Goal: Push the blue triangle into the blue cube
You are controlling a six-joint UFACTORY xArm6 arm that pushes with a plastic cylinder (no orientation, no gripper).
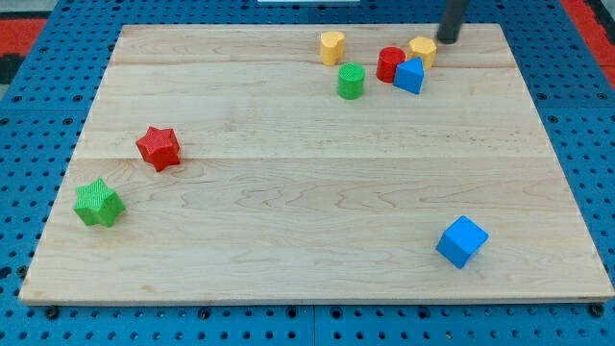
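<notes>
Here, no claw is fitted, so no open or closed state can be told; only a dark rod is carried, and my tip (448, 40) is seen at the view's top right, just beyond the yellow block (423, 50). The blue triangle (409, 76) is found just below and to the left of the tip, touching the red cylinder (389, 63) and close under the yellow block. The blue cube (462, 240) is placed well apart, near the worktop (288, 192) bottom right. The push is judged to run downward, so the tip is already roughly behind the triangle, though the yellow block is lodged between them.
</notes>
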